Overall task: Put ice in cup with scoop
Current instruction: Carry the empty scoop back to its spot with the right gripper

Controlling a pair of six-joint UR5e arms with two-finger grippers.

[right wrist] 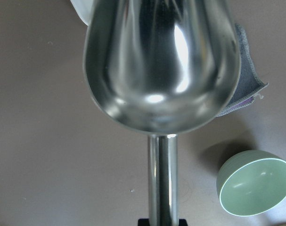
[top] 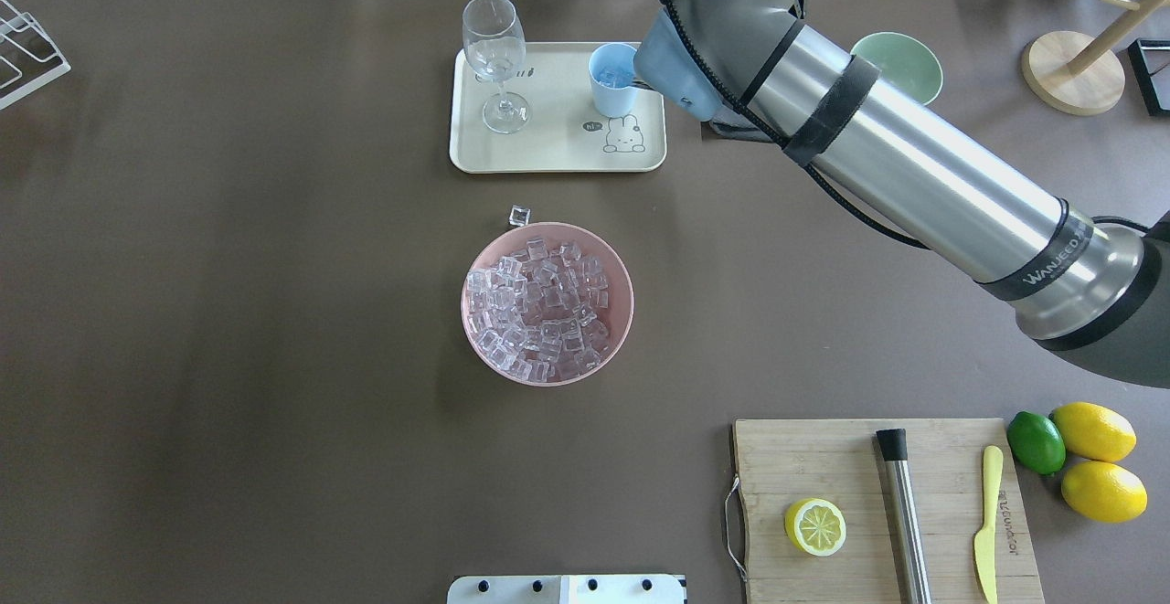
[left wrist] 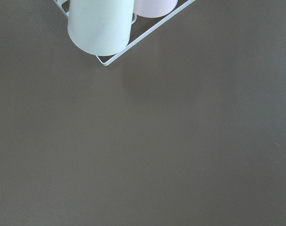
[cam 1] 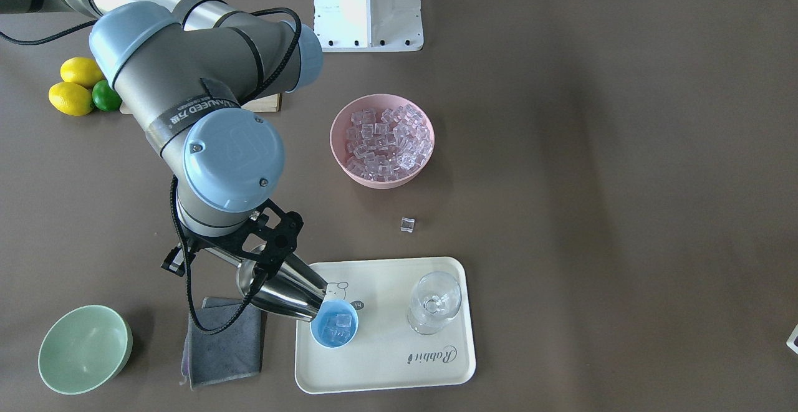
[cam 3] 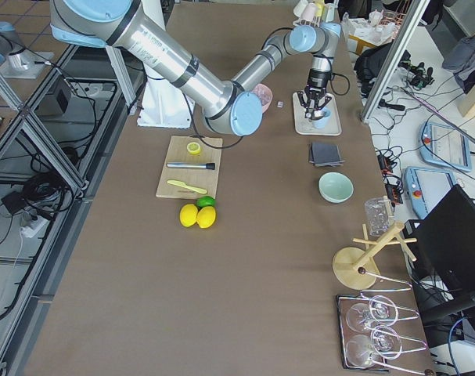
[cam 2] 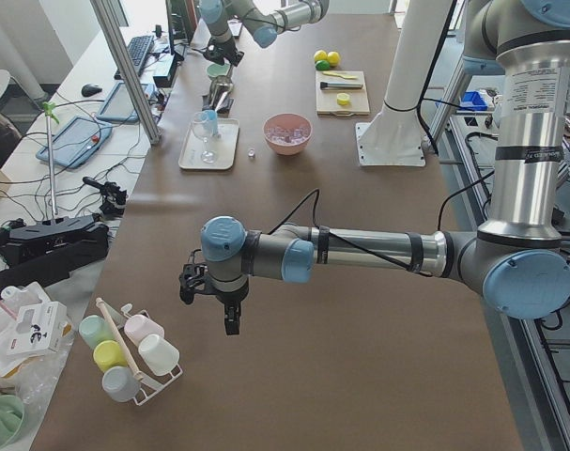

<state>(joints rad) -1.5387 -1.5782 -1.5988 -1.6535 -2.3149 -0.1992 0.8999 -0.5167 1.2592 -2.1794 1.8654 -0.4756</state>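
Note:
My right gripper point(cam 1: 260, 261) is shut on the handle of the silver scoop point(cam 1: 288, 289), which tilts down with its mouth at the rim of the light-blue cup point(cam 1: 335, 328). The cup stands on the cream tray point(cam 1: 386, 368) and holds a few ice cubes point(cam 1: 340, 325). In the right wrist view the scoop's trough point(right wrist: 161, 66) is empty. A pink bowl point(cam 1: 381, 141) holds many ice cubes, and one cube point(cam 1: 407, 225) lies loose on the table. In the overhead view the cup point(top: 612, 79) shows and my arm hides the scoop. My left gripper point(cam 2: 226, 318) hangs over bare table far away; I cannot tell its state.
A stemmed glass point(cam 1: 434, 303) stands on the tray. A grey cloth point(cam 1: 224, 343) and a pale green bowl point(cam 1: 84, 349) lie beside the scoop. A cutting board point(top: 877, 513) carries a steel cylinder point(top: 903, 513), a lemon half and a knife. A cup rack point(left wrist: 100, 23) is near my left gripper.

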